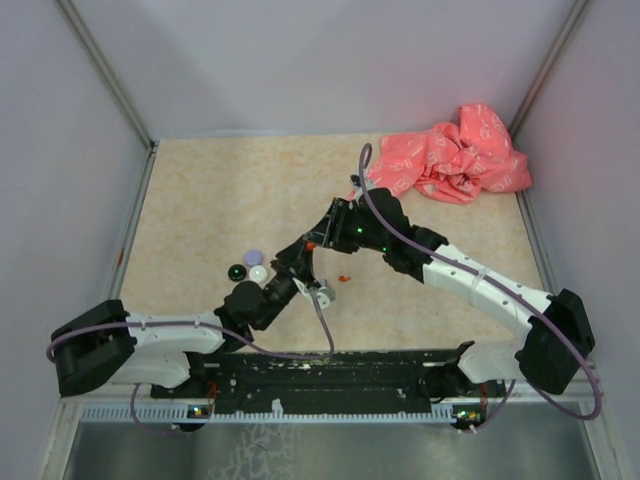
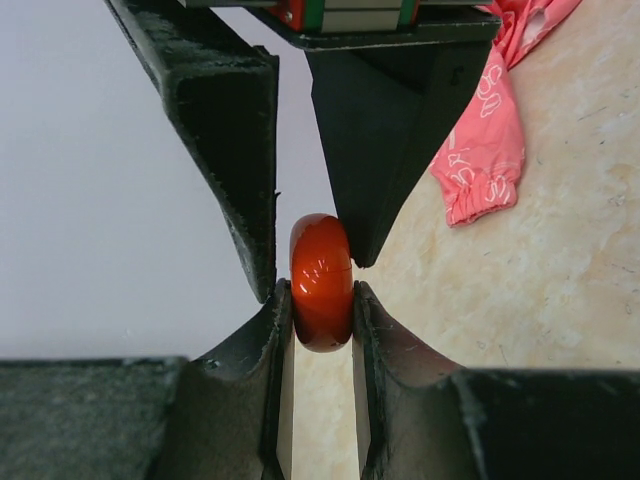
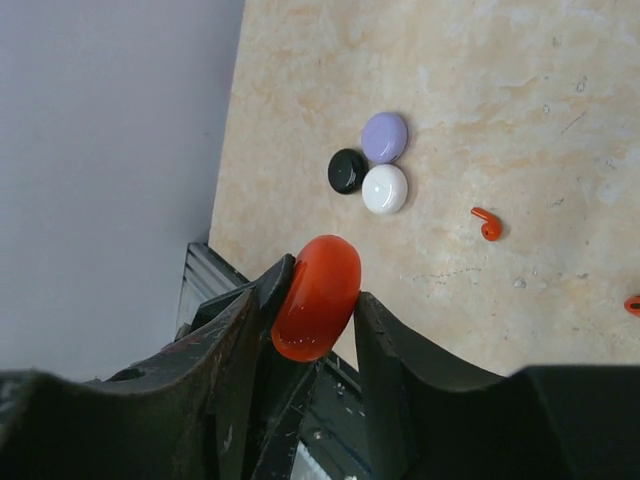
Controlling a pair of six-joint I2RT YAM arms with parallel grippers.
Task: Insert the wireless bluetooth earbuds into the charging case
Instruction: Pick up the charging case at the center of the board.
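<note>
The beige desk carries a crumpled pink cloth at its far right corner. The two arms meet above the desk's middle. The left jaws are clenched on a red charging case, held on edge off the desk. The right jaws straddle the same case, but I cannot tell whether they squeeze it. To their left, a purple disc, a black disc and a white disc lie touching. A red earbud lies loose on the desk near the discs. Another red piece lies farther off, cut by the right wrist view's edge.
</note>
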